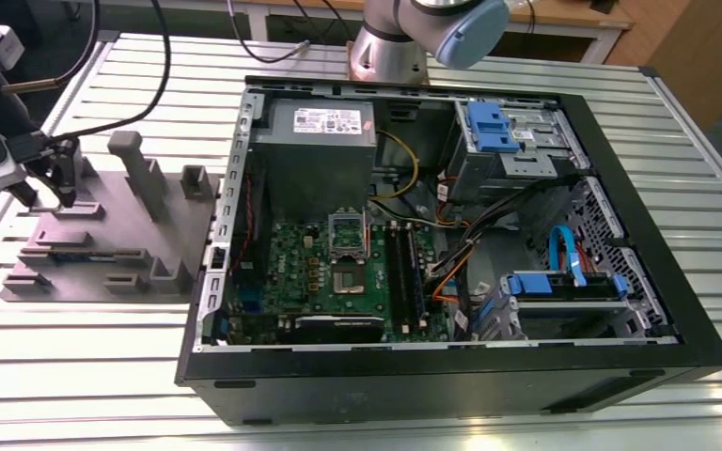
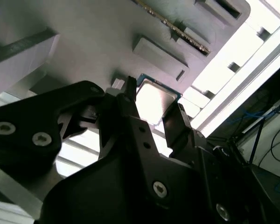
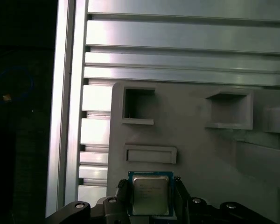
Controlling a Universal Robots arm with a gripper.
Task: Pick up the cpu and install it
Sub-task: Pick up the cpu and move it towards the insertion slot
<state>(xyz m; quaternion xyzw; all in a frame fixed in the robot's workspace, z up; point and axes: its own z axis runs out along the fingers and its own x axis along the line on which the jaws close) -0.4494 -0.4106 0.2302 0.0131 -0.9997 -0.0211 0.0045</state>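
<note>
The cpu [image 3: 150, 196] is a small square chip with a silvery top and a blue-green rim. It is held in the air by the edge of the grey-mauve plastic block [image 1: 110, 240] at the exterior view's left. My gripper [image 1: 45, 195] is down at that block. In both wrist views the cpu [image 2: 151, 100] sits between my two black fingers [image 2: 177, 121], which press against its opposite edges. The gripper [image 3: 150, 186] is shut on the chip, which is held clear of the block's surface. The motherboard [image 1: 323, 282] with its silver socket frame [image 1: 346, 246] lies inside the open computer case [image 1: 662, 282].
Upright posts [image 1: 135, 169] and raised ledges stand on the block close to my gripper. The slatted metal table [image 1: 86, 376] runs under everything. Cables [image 1: 474, 235], blue drive cages [image 1: 499, 127] and a power supply [image 1: 317, 127] crowd the case. The arm's base [image 1: 393, 47] stands behind it.
</note>
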